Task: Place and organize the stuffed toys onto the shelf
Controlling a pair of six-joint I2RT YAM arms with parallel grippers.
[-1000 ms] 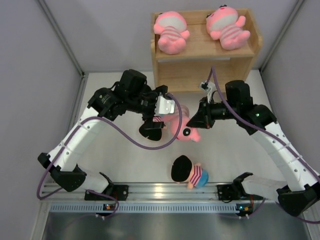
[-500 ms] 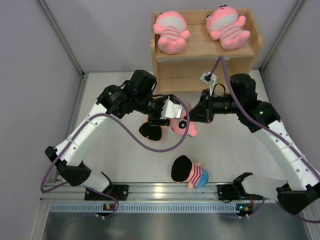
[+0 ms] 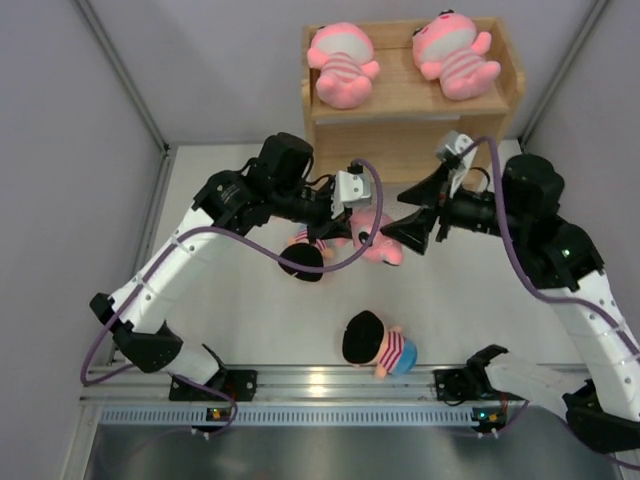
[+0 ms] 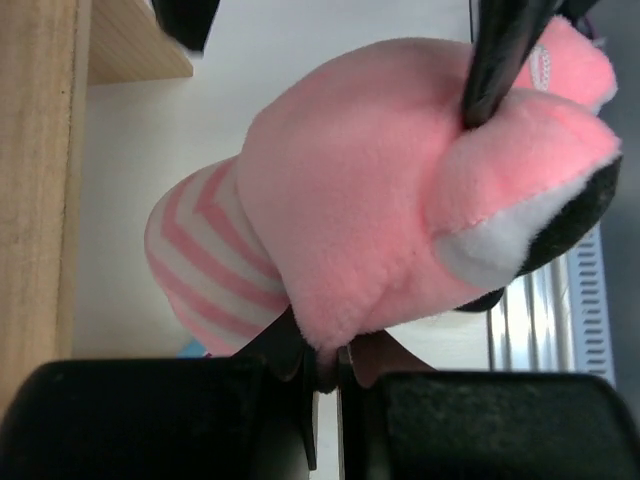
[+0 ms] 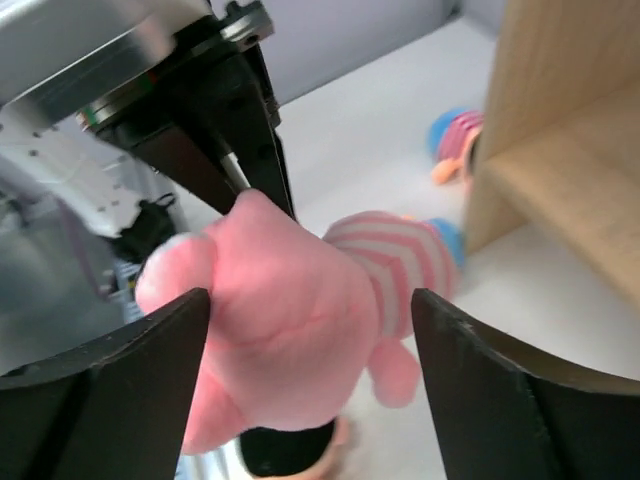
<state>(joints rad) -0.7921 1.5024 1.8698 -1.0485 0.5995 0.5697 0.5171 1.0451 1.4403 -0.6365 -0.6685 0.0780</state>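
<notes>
Shelf (image 3: 372, 150) stood at the table's (image 3: 250, 330) far edge, right of centre. Top tier held two toys, left pink (image 3: 342, 66) and right pink (image 3: 456, 55), apart with a gap between them. Lower tier was hidden from above. The strip of it seen from my right wrist carried nothing.

Third pink (image 3: 376, 242) looked lifted off the table just in front of the shelf, between my two arms, head toward the front rail (image 3: 330, 380). Left gripper (image 4: 325, 392) was clenched on a fold of its plush, fingers nearly meeting. Right gripper (image 5: 308, 300) was spread wide, one finger to each side of the toy, not squeezing. A dark bar (image 4: 495, 60) pressed the toy's head in the left wrist view. Probably a right finger, but I could not be sure.

Near doll (image 3: 380, 343) lay alone on the table by the front rail. Second doll (image 3: 301, 262) lay under my left arm, beside the third pink, only its lower body covered. Right wrist view showed a striped-and-blue scrap (image 5: 455, 140) beside the shelf's side panel. I could not tell whether it was another doll or part of the second.

Judged: two toys placed, one in hand, dolls not yet shelved, so about a third done. Left to do: seat the third pink in the top gap, then the dolls, likely on the lower tier.
</notes>
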